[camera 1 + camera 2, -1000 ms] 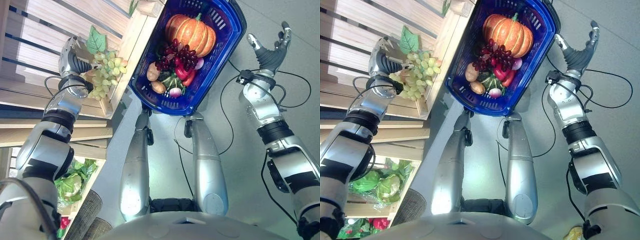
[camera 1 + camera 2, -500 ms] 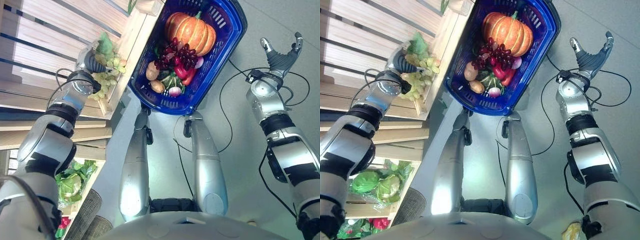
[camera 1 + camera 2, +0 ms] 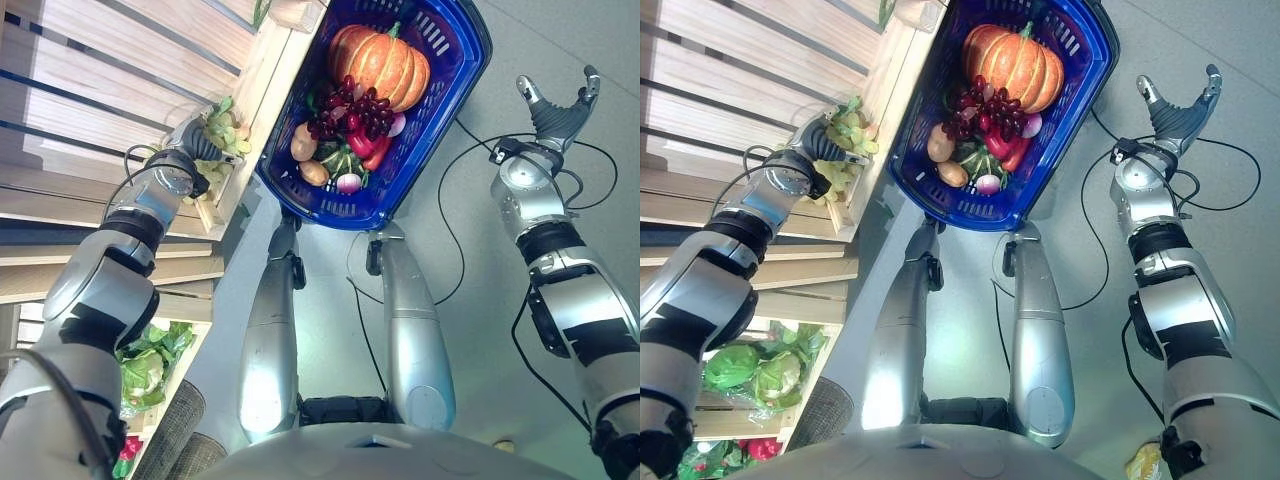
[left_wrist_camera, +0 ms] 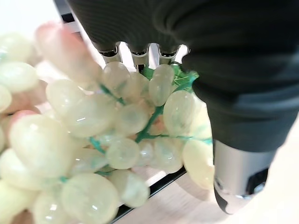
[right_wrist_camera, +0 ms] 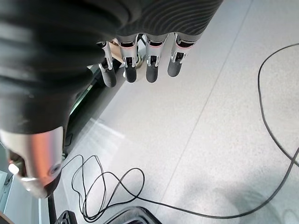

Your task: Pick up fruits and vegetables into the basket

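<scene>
- Since a second ago my left robot hand (image 3: pixel 203 143) has moved in, open, against the green grapes (image 3: pixel 224 133) on the wooden crate (image 3: pixel 262 75), near the crate's edge beside the blue basket (image 3: pixel 455 80); my right robot hand has drifted slightly outward.
- Left eye view: the basket sits on the floor just right of the crate, holding a pumpkin (image 3: pixel 381 64), dark red grapes (image 3: pixel 352 108), a red pepper (image 3: pixel 362 141), and two small potatoes (image 3: pixel 306 143).
- Right eye view: my right robot hand (image 3: pixel 1181 112) is raised well right of the basket, fingers spread, holding nothing. Lettuce (image 3: pixel 752 372) lies on a lower shelf.
- Left wrist view: the grapes (image 4: pixel 93 140) press against my palm, fingers (image 4: pixel 135 52) and thumb spread open.
- Right wrist view: my relaxed fingers (image 5: pixel 150 63) hang over bare grey floor (image 5: pixel 219 116).
</scene>
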